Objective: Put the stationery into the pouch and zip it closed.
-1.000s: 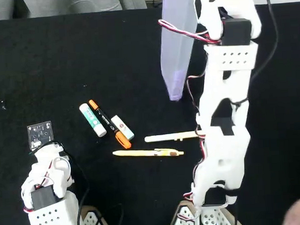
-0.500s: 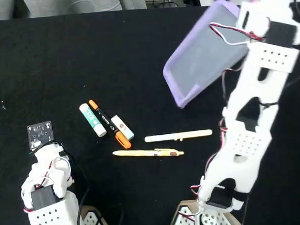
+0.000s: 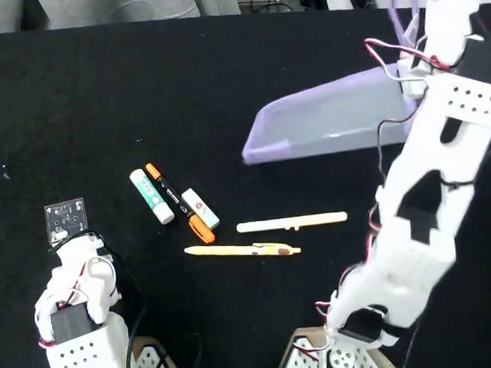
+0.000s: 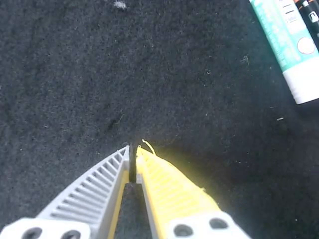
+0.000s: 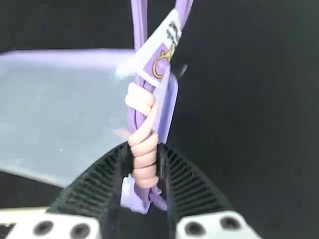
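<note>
The purple pouch (image 3: 324,119) hangs tilted above the bench (image 3: 103,92) because my right claw (image 5: 144,164) pinches only its strap (image 5: 138,30). Unloaded below lie the glue stick (image 3: 151,196), marker (image 3: 178,203), eraser (image 3: 200,209), white pen (image 3: 292,223) and yellow pen (image 3: 242,250). My left claw (image 4: 133,154) sits closed and empty near the glue stick.

I am seeing a lavender see-through pouch (image 3: 332,119), a black tabletop (image 3: 103,92), an orange-and-black marker (image 3: 178,202), a teal-and-white glue stick (image 3: 151,196), a yellow pen (image 3: 242,250) and a cream pen (image 3: 292,223); the left tool (image 4: 132,149) is showing grey and yellow halves.

Right arm (image 3: 426,217) stretched far forward, right fingers (image 5: 94,185) pinched tight, left arm (image 3: 76,309) folded low, left fingers (image 4: 167,185) closed.
</note>
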